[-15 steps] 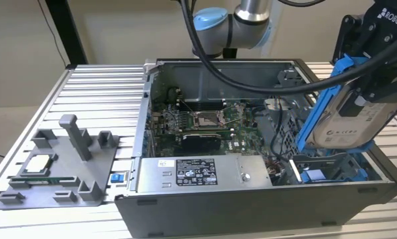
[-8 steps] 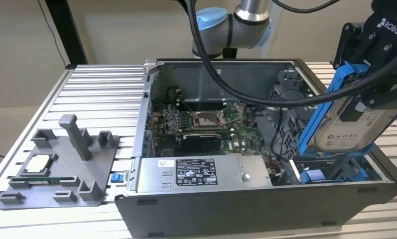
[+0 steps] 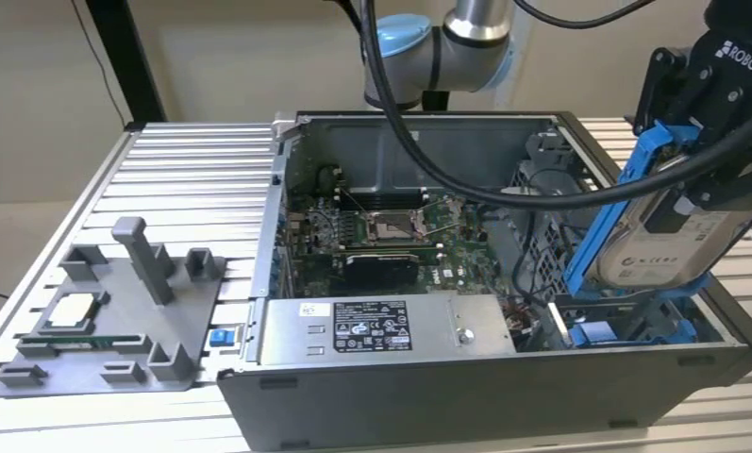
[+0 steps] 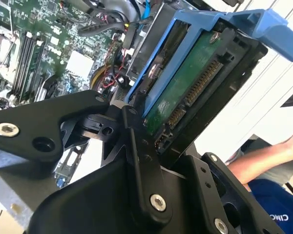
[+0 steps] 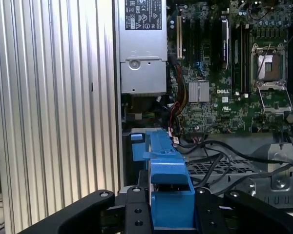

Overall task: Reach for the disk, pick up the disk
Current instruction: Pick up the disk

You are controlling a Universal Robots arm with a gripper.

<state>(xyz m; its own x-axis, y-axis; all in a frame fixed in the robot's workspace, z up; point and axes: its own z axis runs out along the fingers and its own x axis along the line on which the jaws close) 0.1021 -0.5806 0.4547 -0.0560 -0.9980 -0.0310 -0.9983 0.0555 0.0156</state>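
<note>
An open computer case [image 3: 451,396] (motherboard [image 3: 389,231] exposed) beside a grey fixture [image 3: 111,321].

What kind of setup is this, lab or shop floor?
Likely a robotics lab bench for PC disassembly: an open computer case on a slotted aluminium table, a grey fixture tray, and the gripper holding the disk.

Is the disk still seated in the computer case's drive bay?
No: in the exterior view the hand holds the disk above the computer case.
</note>
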